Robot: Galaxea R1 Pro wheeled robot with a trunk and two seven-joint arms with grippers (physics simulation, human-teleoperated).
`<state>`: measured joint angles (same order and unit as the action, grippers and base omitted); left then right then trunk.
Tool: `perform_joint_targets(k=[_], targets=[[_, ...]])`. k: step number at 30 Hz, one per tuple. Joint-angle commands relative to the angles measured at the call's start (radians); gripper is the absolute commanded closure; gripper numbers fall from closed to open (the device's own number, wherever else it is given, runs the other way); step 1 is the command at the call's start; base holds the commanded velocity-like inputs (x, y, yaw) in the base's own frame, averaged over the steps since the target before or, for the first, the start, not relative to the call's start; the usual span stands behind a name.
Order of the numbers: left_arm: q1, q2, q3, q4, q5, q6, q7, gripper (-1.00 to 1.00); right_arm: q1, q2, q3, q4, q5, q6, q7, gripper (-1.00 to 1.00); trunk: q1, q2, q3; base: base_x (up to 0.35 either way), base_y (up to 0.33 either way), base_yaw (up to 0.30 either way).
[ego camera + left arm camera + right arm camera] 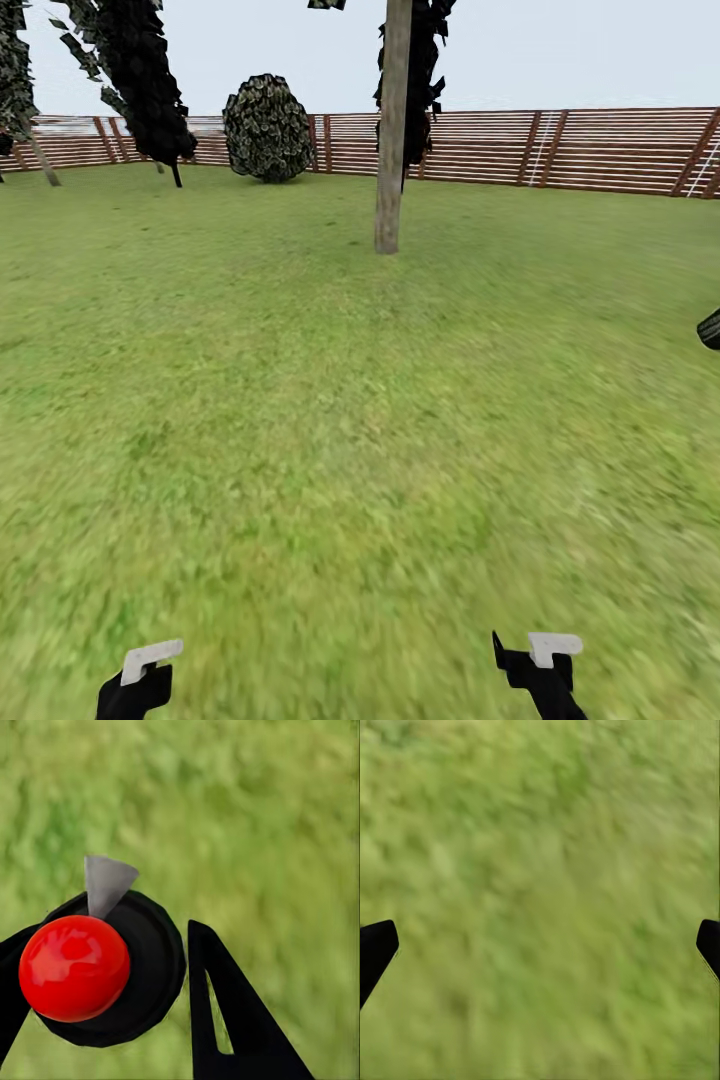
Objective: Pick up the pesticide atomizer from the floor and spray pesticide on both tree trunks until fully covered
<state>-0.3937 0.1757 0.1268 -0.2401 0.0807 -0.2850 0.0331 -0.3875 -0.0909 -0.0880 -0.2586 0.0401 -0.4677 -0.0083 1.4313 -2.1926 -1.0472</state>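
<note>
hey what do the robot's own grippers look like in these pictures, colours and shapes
In the head view, the left gripper and right gripper are matte black and angular, each topped by a pale grey-white slab-shaped piece. In the left wrist view, one black finger is a tapering wedge with a narrow slot cut through it. In the right wrist view, black fingertips show as dark rounded corners at the picture's two sides. No cables or markings are visible.

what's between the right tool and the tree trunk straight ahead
Only bare grass lies between the right tool and the tree trunk, as the head view shows.
</note>
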Motion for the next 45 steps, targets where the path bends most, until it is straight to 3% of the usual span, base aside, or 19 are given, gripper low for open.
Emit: perform_joint_targets(k=[1, 45], targets=[[-0.001, 0.0, -0.003, 0.001, 0.008, -0.003, 0.0, 1.0, -0.001, 0.0, -0.004, 0.001, 0.004, -0.003, -0.001, -1.0, 0.0, 0.0, -0.001, 0.338, 0.0, 0.0], [-0.001, 0.0, -0.003, 0.001, 0.008, -0.003, 0.001, 1.0, -0.001, 0.0, -0.003, 0.022, 0.007, -0.003, 0.005, -1.0, 0.0, 0.0, -0.001, 0.338, 0.0, 0.0]])
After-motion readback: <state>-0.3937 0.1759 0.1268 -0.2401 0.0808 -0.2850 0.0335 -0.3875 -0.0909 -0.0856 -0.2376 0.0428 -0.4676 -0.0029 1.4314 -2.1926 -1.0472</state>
